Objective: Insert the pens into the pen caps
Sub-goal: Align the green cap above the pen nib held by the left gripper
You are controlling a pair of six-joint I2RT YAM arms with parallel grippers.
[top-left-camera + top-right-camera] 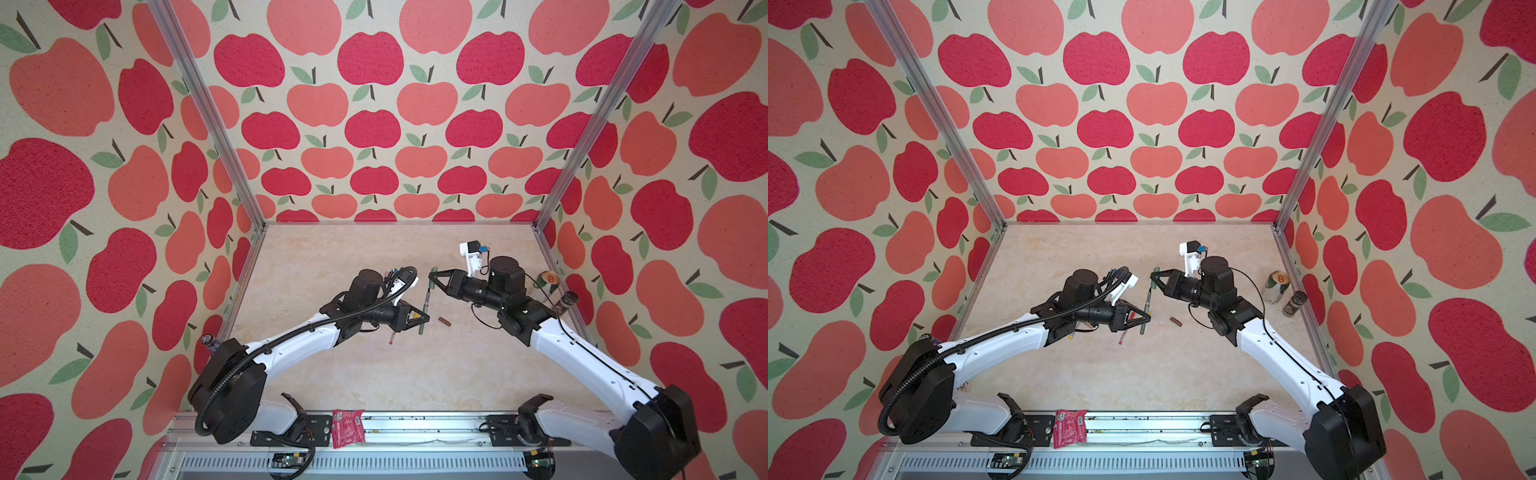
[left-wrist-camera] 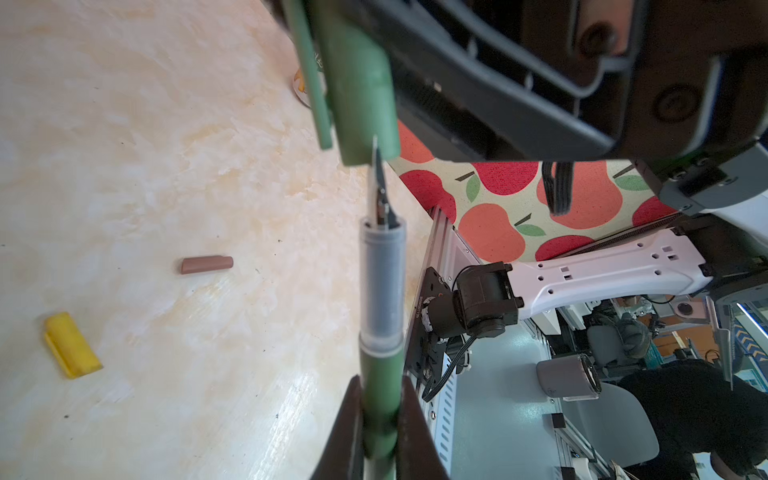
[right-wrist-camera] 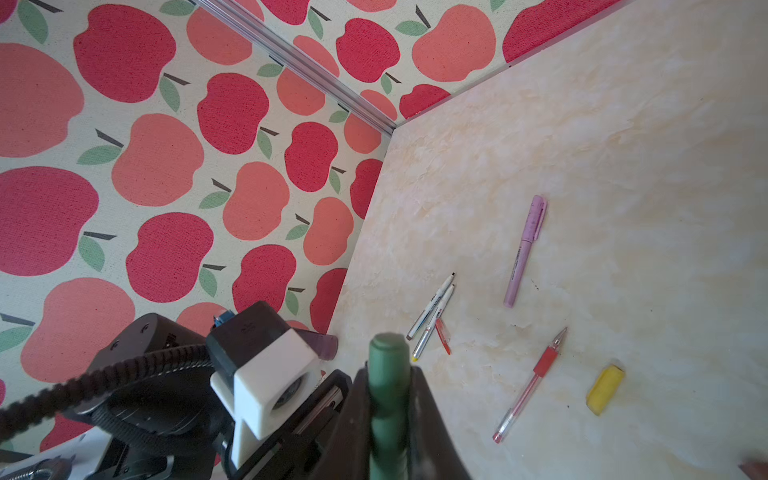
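Note:
My left gripper [image 2: 381, 432] is shut on the dark green pen [image 2: 381, 291], whose bare nib points at the open end of the dark green pen cap [image 2: 361, 95]. The nib tip sits just at the cap's mouth. My right gripper [image 3: 390, 399] is shut on that cap [image 3: 388, 361]. In both top views the two grippers [image 1: 426, 319] [image 1: 432, 276] meet above the table's middle. On the table lie a brown cap [image 2: 206, 264], a yellow cap [image 2: 71, 345], a red pen [image 3: 532, 382], a lilac-pink pen [image 3: 524, 249] and two white pens [image 3: 432, 311].
A green drink can [image 1: 549, 281] and a dark jar [image 1: 566, 302] stand by the right wall. A red packet [image 1: 348, 427] lies on the front rail. A small red cap [image 3: 443, 330] rests beside the white pens. Apple-patterned walls close in three sides.

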